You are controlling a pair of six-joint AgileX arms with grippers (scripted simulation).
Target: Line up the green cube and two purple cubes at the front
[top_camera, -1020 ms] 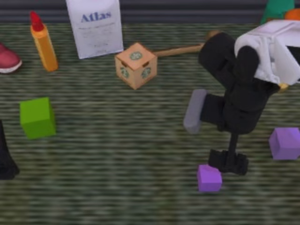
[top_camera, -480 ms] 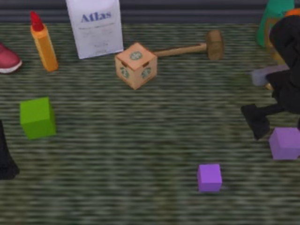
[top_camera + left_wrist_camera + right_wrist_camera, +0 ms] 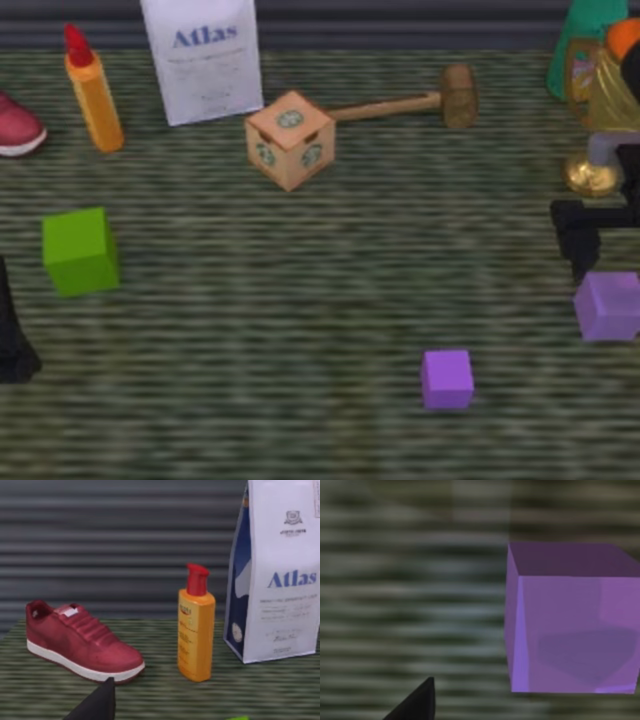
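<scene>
The lime-green cube (image 3: pixel 80 250) sits at the left of the table, and a sliver of it (image 3: pixel 237 718) shows in the left wrist view. At the front, right of centre, the small vivid purple cube (image 3: pixel 446 378) rests alone. The larger lavender cube (image 3: pixel 607 306) lies at the right edge and looms large (image 3: pixel 570 620) in the right wrist view. My right gripper (image 3: pixel 585 262) hangs open just behind this cube, holding nothing; one fingertip (image 3: pixel 420 702) shows. My left gripper (image 3: pixel 12 350) is parked open at the left edge, in front of the green cube.
A tan emblem cube (image 3: pixel 290 138) and a wooden mallet (image 3: pixel 420 100) lie at the back centre. An Atlas bag (image 3: pixel 202 58), an orange bottle (image 3: pixel 93 92) and a red shoe (image 3: pixel 15 125) stand back left. A green and gold object (image 3: pixel 590 70) stands back right.
My right arm has pulled away from the small purple cube, swinging back and right to the lavender cube. The small cube stays where it was. The left arm has not moved.
</scene>
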